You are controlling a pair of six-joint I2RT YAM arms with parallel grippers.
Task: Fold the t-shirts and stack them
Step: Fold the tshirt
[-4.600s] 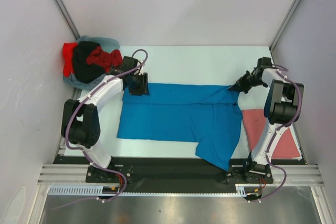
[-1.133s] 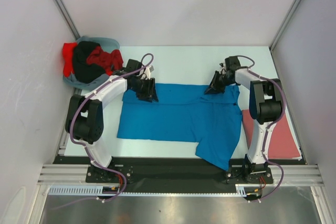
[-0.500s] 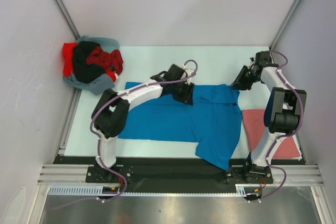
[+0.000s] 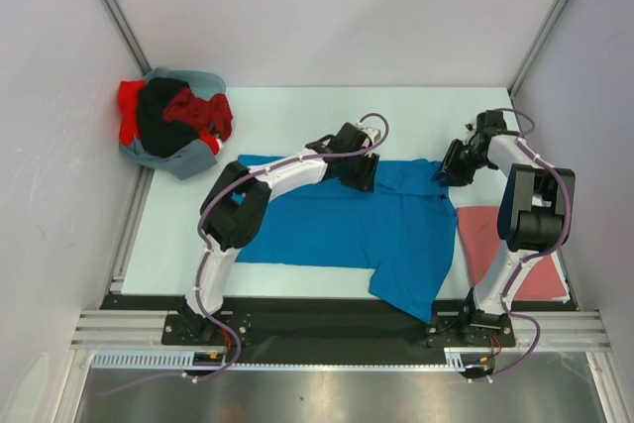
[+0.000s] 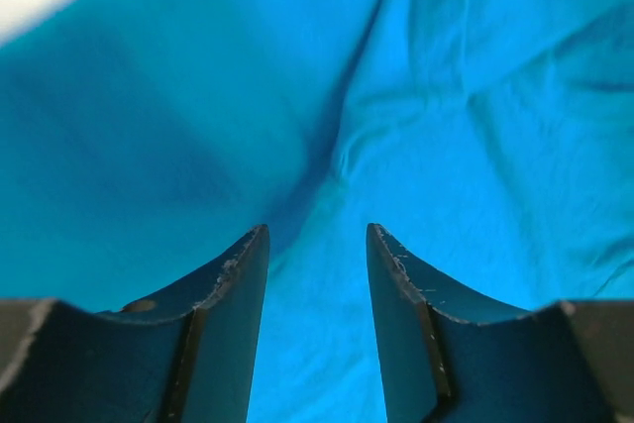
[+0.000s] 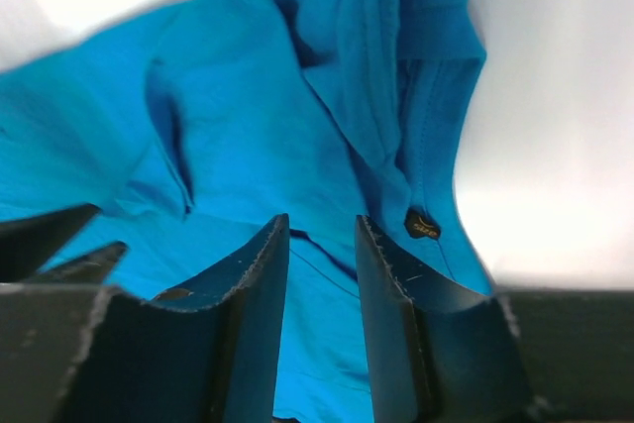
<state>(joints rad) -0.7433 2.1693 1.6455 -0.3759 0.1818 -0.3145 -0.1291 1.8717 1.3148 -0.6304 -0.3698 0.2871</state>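
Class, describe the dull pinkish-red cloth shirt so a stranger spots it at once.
Look to the pale table's near right corner. A dull pinkish-red cloth shirt lies there, right of the spread bright blue shirt. It alone is pink, a small tidy rectangle.

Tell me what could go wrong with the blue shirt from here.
The left gripper hovers open over a crease in the blue shirt; closing there may pinch extra layers. The right gripper sits at the bunched far corner, so the fold may come out crooked.

Left pincer (image 5: 317, 230), right pincer (image 6: 321, 218): jaws apart.
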